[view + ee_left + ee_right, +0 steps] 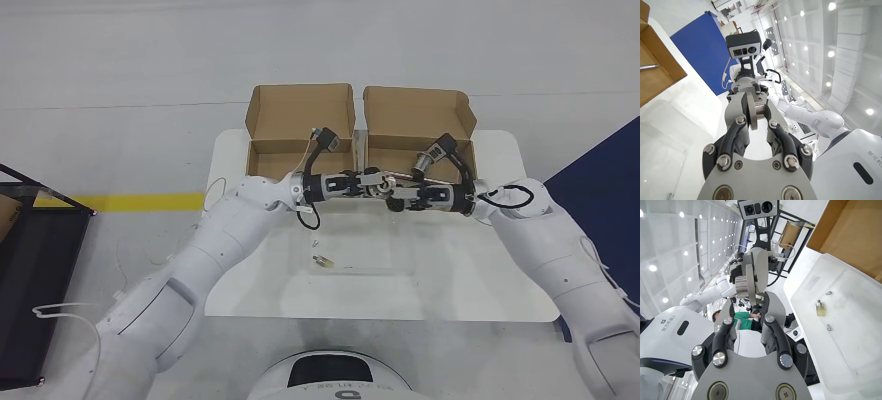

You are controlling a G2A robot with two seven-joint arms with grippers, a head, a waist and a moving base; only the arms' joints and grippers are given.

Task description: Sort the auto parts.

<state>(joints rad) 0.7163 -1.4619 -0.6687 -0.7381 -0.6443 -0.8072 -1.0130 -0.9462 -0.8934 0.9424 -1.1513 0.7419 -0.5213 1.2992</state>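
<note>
A white counter [480,290] stands on a pale grey floor [120,60]. A yellow line [150,202] crosses the floor on the left. A black rack [30,250] sits at the left edge of the room and a blue panel [600,170] at the right. Overhead is a white gridded ceiling [848,22] with round lights.

Two open cardboard boxes sit side by side along the counter's far edge: the left box [300,110] and the right box [415,105]. Nearer, about mid-counter, lies a clear tray [829,262]. It holds a capped cylinder [821,308] and two bolts [828,293], one on either side of the cylinder and apart from it.

The flanged metal part [753,117] is in the air above the counter, just near of the boxes, where the two arms meet end to end. The left gripper [753,105] is clamped on it. One of its fingers [734,111] presses the flat face of the flange, and the other presses the end of the hub.

The right gripper [749,302] faces the part from the right, its fingers [774,306] spread wide. The flange's rim sits just between their tips. Whether the rim touches either tip cannot be told.
</note>
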